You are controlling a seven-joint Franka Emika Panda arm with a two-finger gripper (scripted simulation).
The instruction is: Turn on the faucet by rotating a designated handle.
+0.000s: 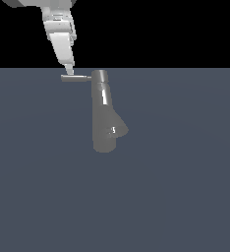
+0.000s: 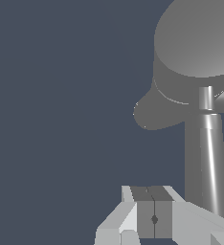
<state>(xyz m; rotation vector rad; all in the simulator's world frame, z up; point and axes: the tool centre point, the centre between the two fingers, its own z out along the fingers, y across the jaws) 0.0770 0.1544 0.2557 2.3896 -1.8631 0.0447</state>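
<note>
The grey faucet (image 1: 102,113) stands on the floor, with its stubby spout (image 1: 119,129) branching to the exterior view's right. The thin handle (image 1: 76,78) sticks out from its narrow top toward the exterior view's left. My gripper (image 1: 69,71) comes down from above, and its tips sit right at the handle's outer end. In the wrist view the gripper (image 2: 153,194) has its two fingers pressed together with nothing between them. The handle rod (image 2: 209,162) runs just beside them toward the faucet top (image 2: 195,43). The spout (image 2: 150,112) shows below the top.
A flat blue-grey floor (image 1: 186,197) surrounds the faucet. No other objects show in either view.
</note>
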